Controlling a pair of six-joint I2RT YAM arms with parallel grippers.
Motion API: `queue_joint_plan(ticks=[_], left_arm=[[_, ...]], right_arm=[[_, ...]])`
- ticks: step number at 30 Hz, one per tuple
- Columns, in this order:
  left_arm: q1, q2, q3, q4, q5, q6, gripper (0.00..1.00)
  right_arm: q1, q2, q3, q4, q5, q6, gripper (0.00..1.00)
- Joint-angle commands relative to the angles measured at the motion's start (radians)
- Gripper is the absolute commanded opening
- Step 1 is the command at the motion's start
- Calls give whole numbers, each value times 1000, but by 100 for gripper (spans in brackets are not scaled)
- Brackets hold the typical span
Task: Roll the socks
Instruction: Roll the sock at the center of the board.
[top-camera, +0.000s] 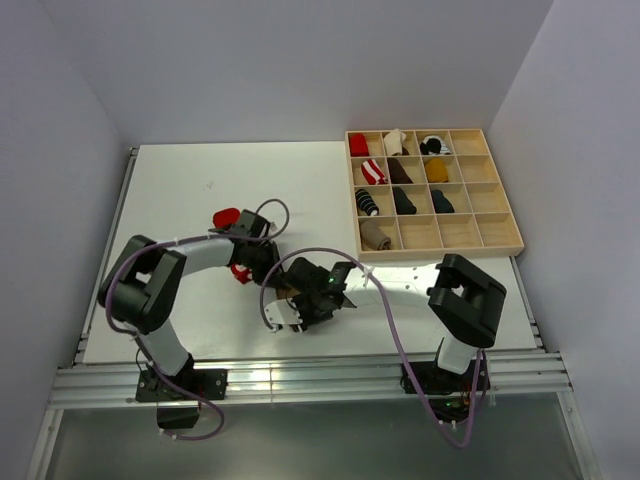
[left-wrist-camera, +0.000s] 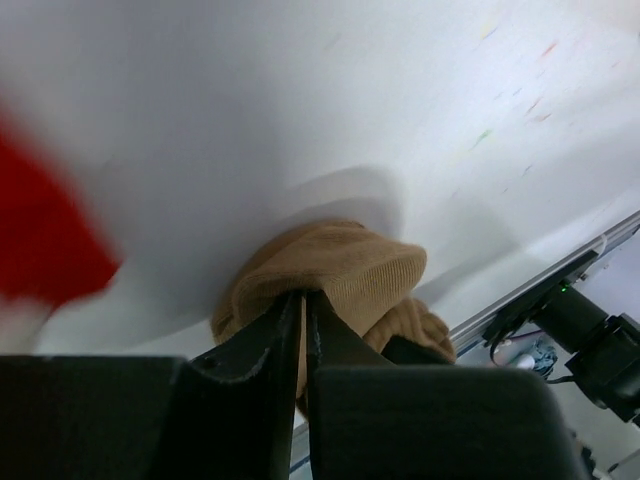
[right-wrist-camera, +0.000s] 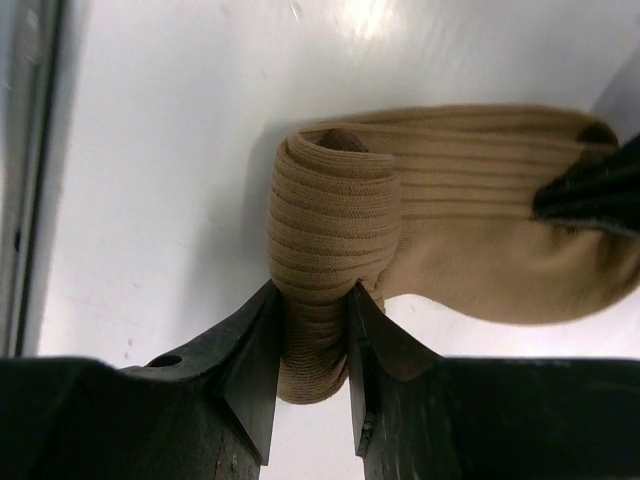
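Note:
A tan-brown sock (right-wrist-camera: 470, 200) lies on the white table, one end rolled into a tight coil. My right gripper (right-wrist-camera: 312, 292) is shut on that coil (right-wrist-camera: 330, 230), squeezing it from both sides. My left gripper (left-wrist-camera: 303, 294) is shut on the sock's other end (left-wrist-camera: 340, 265), its jaws nearly touching with fabric pinched between them. A left fingertip (right-wrist-camera: 590, 190) shows at the right edge of the right wrist view. From above, both grippers meet near the table's front middle and cover most of the tan sock (top-camera: 287, 291). The red sock (top-camera: 227, 217) lies just beyond the left gripper (top-camera: 262, 268).
A wooden compartment tray (top-camera: 450, 251) at the back right holds several sock bundles. The table's front edge and a metal rail (top-camera: 300, 375) run close in front of the right gripper (top-camera: 303, 302). Purple cables loop over both arms.

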Motion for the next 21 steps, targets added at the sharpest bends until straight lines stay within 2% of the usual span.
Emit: queue_joint_plan(ticks=[1,5,10,13,14,21], left_arm=[[-23,120,109,5,-30,54,12],[-60,244,280,-24,-22,78,10],[-71,289,344,-40,-53,94,11],[-64,270,354,-32,-62,90,16],[-58,264,356,-26,-59,84,20],[-40,258,443,-26,-41,99,38]], right_arm=[[-22,7,-53,-173,68,19,24],[-22,-5,-51,-218,89,30,25],[-46,94,18,-291,56,10,25],[-101,193,114,-378,-41,-13,25],[-120,240,171,-434,-97,-25,25],[-227,374,341,-599,-203,-56,25]])
